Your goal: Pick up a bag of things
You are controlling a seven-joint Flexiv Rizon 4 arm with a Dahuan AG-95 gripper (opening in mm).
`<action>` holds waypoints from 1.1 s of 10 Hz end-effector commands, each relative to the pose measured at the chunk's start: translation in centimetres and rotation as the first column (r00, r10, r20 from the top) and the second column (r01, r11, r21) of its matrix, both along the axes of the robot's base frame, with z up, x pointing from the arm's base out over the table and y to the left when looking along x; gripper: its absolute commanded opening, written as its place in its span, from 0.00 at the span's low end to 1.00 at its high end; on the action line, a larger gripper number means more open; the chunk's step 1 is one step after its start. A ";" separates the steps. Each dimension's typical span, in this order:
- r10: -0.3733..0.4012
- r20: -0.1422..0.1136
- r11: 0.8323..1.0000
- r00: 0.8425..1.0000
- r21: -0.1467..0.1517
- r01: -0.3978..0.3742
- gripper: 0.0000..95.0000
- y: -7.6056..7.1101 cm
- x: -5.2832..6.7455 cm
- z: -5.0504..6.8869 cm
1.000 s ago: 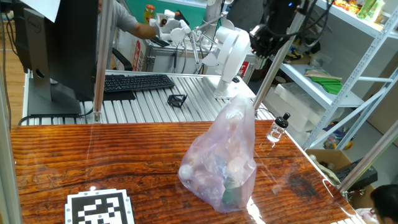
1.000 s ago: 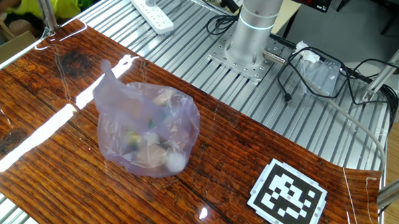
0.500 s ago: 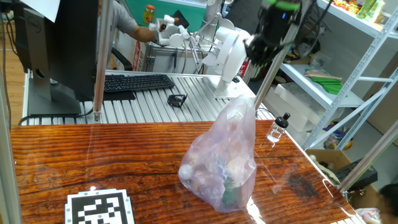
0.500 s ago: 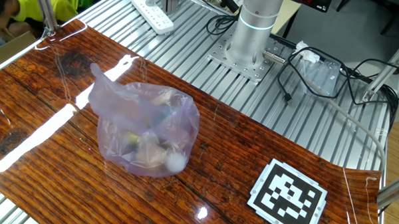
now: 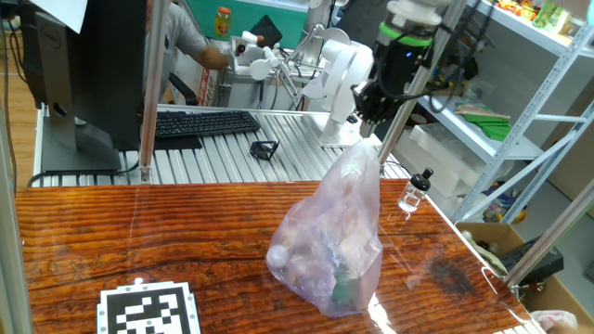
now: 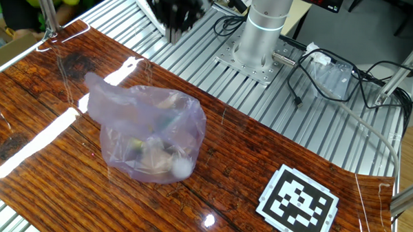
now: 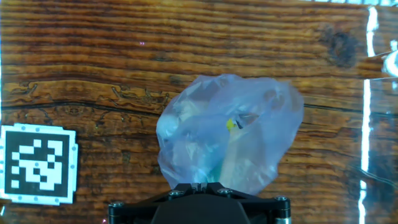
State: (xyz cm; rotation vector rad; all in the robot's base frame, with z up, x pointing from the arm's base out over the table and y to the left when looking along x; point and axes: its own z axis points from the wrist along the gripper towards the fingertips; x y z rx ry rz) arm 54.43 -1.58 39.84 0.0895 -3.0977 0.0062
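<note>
The bag of things [image 5: 336, 237] is a translucent pale lilac-pink plastic bag standing on the wooden table [image 5: 139, 241], gathered to a peak at its top. Yellow, green and white items show through it. It also shows in the other fixed view [image 6: 147, 131] and in the hand view [image 7: 227, 134]. My gripper [image 5: 368, 113] hangs a little above the bag's peak and apart from it. In the other fixed view the gripper [image 6: 174, 22] is blurred. In the hand view the gripper [image 7: 199, 185] has its jaws together with nothing between them.
A printed marker sheet [image 5: 148, 311] lies on the table's near-left part. A small glass bottle [image 5: 415, 193] stands at the table's right edge. Behind are a keyboard [image 5: 204, 122], the robot base [image 6: 261, 35], a power strip [image 6: 158, 14] and metal posts [image 5: 148, 93].
My gripper has come down from high up toward the bag's peak. The bag's gathered top has sagged a little sideways in the other fixed view.
</note>
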 end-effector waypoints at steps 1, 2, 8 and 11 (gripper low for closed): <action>-0.001 -0.004 1.000 1.000 -0.007 0.001 0.00 -0.1 -0.5 -1.0; -0.002 -0.007 1.000 1.000 -0.005 0.002 0.00 -0.1 -0.5 -1.4; 0.005 -0.015 1.000 1.000 0.026 -0.005 0.00 -0.3 -0.8 -3.4; -0.001 -0.016 1.000 1.000 0.027 0.001 0.00 -0.4 -1.0 -4.0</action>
